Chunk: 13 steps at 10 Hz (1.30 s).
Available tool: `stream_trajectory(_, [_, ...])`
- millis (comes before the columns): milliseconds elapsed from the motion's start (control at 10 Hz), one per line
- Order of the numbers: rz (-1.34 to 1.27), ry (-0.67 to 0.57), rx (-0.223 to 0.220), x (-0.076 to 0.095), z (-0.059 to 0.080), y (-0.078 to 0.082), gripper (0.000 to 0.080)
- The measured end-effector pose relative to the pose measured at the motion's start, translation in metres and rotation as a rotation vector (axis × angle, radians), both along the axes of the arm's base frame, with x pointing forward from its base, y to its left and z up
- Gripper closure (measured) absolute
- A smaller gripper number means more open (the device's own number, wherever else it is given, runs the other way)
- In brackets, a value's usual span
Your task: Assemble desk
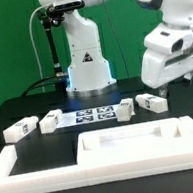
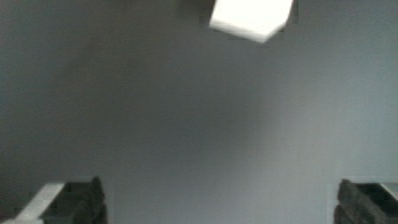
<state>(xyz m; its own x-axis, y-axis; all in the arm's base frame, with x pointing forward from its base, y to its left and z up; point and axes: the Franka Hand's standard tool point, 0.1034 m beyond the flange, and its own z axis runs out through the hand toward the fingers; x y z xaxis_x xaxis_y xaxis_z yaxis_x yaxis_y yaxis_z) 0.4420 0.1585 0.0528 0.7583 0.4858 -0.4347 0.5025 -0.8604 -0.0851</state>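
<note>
The white desk panel (image 1: 130, 131) with its raised rim lies flat at the front of the table. Beyond it lie white leg posts with black-and-white tags. Two are on the exterior view's left (image 1: 21, 128) (image 1: 50, 120), and two more are on the right (image 1: 122, 109) (image 1: 150, 102). My gripper (image 1: 165, 90) hangs just above and beside the rightmost post. In the wrist view its fingers (image 2: 71, 203) stand far apart; the gripper (image 2: 217, 206) is open, with only bare table between them. A blurred white post (image 2: 249, 20) shows ahead of it.
The marker board (image 1: 92, 113) lies flat between the posts. A long low white U-shaped rail (image 1: 24, 163) borders the panel at the front and right. The robot's base (image 1: 87, 60) stands at the back, with a cable beside it.
</note>
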Motion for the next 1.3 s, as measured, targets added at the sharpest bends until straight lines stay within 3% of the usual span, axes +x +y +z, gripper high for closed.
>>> stream_trajectory(100, [0.002, 0.082, -0.044, -0.006, -0.003, 0.005, 0.015])
stream_trajectory(200, [0.027, 0.082, -0.049, -0.006, -0.006, 0.012, 0.015])
stream_trajectory(300, [0.034, 0.176, -0.091, -0.016, -0.003, 0.008, 0.015])
stream_trajectory(400, [0.035, 0.219, -0.107, -0.014, -0.006, 0.009, 0.015])
stream_trajectory(500, [0.043, 0.312, -0.157, -0.024, -0.005, 0.006, 0.015])
stream_trajectory(600, [0.062, 0.447, -0.251, -0.045, -0.008, -0.003, 0.015])
stream_trajectory(700, [0.067, 0.496, -0.268, -0.047, -0.019, -0.005, 0.015])
stream_trajectory(800, [0.065, 0.495, -0.266, -0.044, -0.02, -0.004, 0.015])
stream_trajectory(1300, [0.049, 0.48, -0.27, -0.039, -0.016, -0.008, 0.015])
